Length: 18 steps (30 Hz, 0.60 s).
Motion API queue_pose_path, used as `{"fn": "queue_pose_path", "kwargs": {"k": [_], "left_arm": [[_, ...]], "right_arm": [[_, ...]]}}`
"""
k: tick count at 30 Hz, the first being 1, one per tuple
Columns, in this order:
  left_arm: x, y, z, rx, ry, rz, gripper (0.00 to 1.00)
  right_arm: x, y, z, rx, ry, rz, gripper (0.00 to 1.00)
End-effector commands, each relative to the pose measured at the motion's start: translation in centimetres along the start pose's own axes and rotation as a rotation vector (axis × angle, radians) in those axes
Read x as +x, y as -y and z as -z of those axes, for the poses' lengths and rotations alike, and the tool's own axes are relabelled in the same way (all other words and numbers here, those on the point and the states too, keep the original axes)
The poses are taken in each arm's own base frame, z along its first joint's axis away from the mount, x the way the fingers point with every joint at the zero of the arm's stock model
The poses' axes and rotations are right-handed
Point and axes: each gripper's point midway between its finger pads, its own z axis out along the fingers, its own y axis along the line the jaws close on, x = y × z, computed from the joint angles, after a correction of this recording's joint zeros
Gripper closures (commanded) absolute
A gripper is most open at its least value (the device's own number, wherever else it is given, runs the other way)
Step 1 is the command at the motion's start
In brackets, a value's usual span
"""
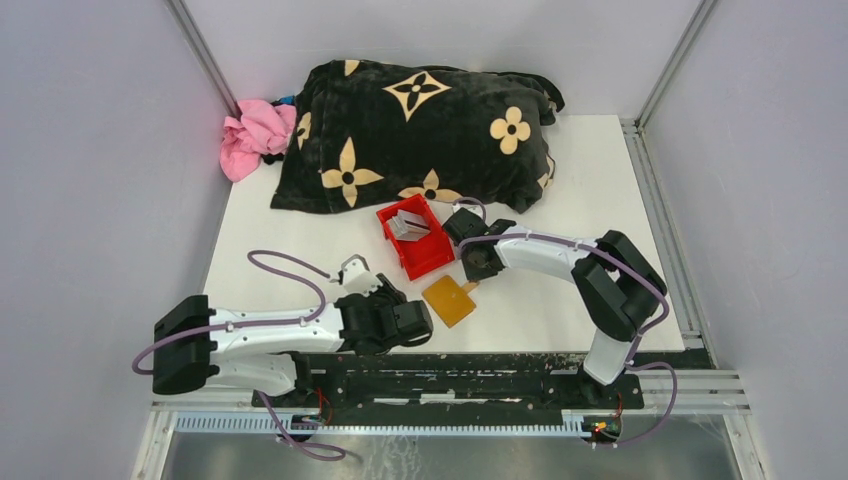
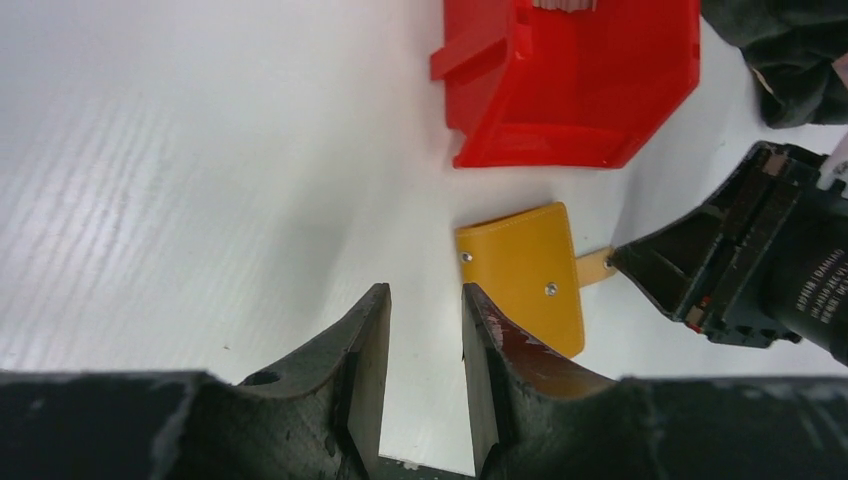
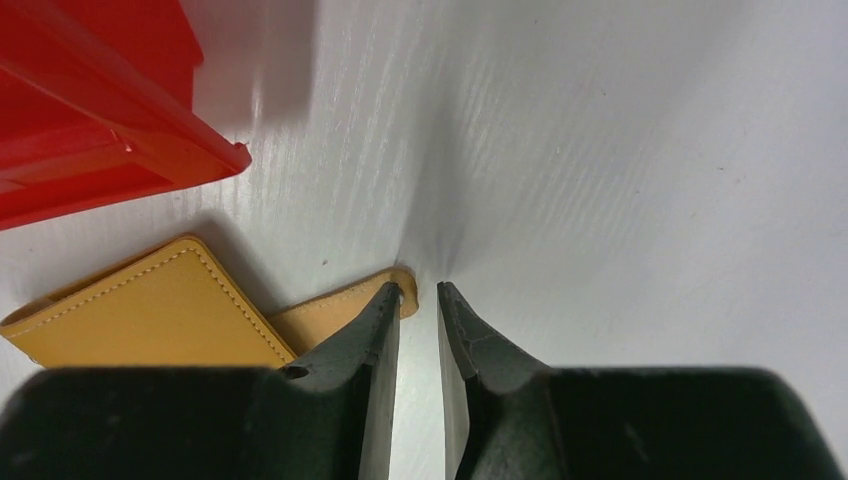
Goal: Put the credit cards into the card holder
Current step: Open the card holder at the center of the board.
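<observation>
R fingers [image 3: 380, 335] slit-open — maybe touching card holder [image 3: 130, 310]

On the right of the top view the bare table [image 1: 600, 170] lies open, as does a strip at left centre. A black flowered blanket [image 1: 420, 120] blocks the upper middle. The red bin [image 1: 432, 258] stands just above the card holder [image 1: 449, 300]. The right gripper [image 1: 470, 286] crowds the holder's right edge and the left gripper [image 1: 428, 320] its lower left.
</observation>
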Motion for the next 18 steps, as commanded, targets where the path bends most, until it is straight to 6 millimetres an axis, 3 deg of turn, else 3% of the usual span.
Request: {"fn": "queue_pose_path", "kwargs": {"k": [1, 6, 11, 18], "left_arm": [[-2.4, -2.6, 0.1, -0.059, 0.098, 0.015, 0.61], [-3.0, -3.2, 0.2, -0.06, 0.113, 0.07, 0.61], [-4.8, -2.9, 0.7, -0.064, 0.171, 0.094, 0.62], [-5.8, -2.0, 0.9, -0.032, 0.196, 0.109, 0.61]], "right_arm": [[-1.4, 0.6, 1.8, 0.014, 0.045, -0.003, 0.73], [-4.6, 0.4, 6.2, -0.035, 0.144, 0.0, 0.64], [-8.4, -0.5, 9.7, -0.081, 0.22, 0.04, 0.58], [-13.6, -4.9, 10.6, -0.215, 0.255, 0.146, 0.58]]}}
